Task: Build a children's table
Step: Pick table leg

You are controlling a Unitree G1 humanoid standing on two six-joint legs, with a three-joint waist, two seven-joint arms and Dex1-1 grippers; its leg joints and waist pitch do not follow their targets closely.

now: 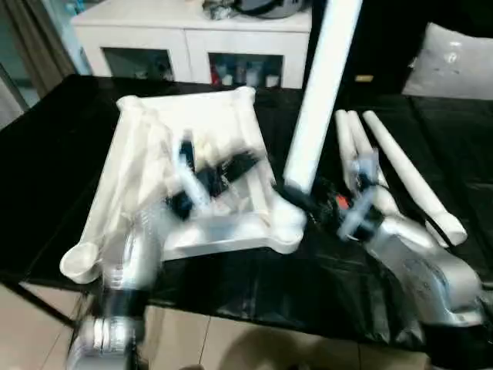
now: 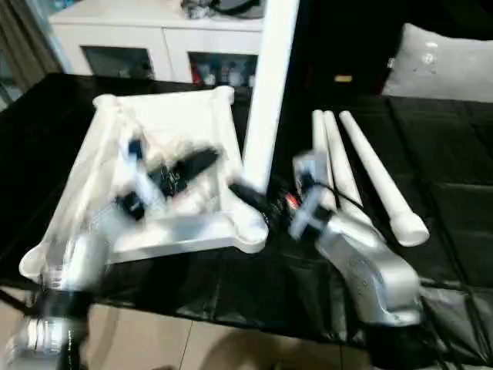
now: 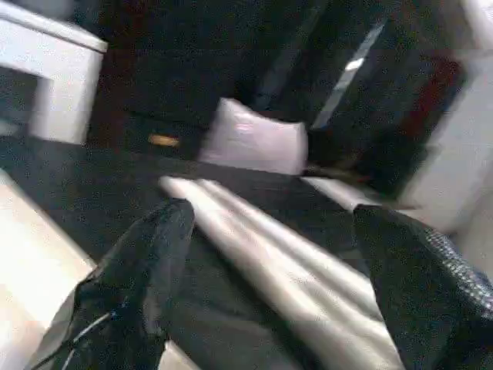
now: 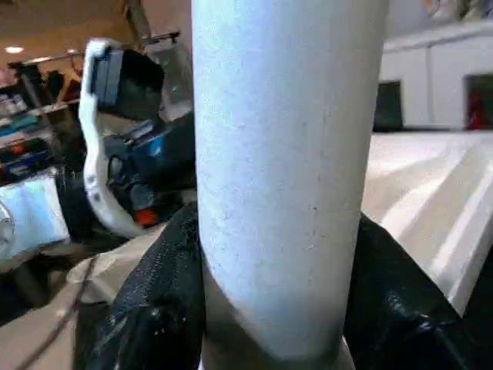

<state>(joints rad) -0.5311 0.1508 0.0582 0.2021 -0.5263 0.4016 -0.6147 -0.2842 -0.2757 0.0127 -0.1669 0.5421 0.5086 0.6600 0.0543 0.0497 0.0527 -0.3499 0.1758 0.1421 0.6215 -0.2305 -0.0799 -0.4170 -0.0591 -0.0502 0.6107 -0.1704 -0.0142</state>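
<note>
The children's table top (image 1: 212,116) lies upside down on the black table, its ribbed underside facing up. One white leg (image 1: 320,92) stands upright at the top's near right corner socket (image 1: 286,223). My right gripper (image 1: 296,193) is shut on this leg (image 4: 285,154) low down, a black finger (image 4: 154,308) on each side. Three more legs (image 1: 408,173) lie side by side to the right. Above the middle of the top hovers my left gripper (image 1: 216,173). Its fingers (image 3: 146,262) stand wide apart and open around nothing, with the lying legs (image 3: 293,262) beyond them.
A white cabinet (image 1: 192,38) with glass doors stands behind the black table (image 1: 46,154). A grey cushion (image 1: 451,65) lies at the back right. The table's front edge runs just below my forearms, with tiled floor (image 1: 231,339) beneath.
</note>
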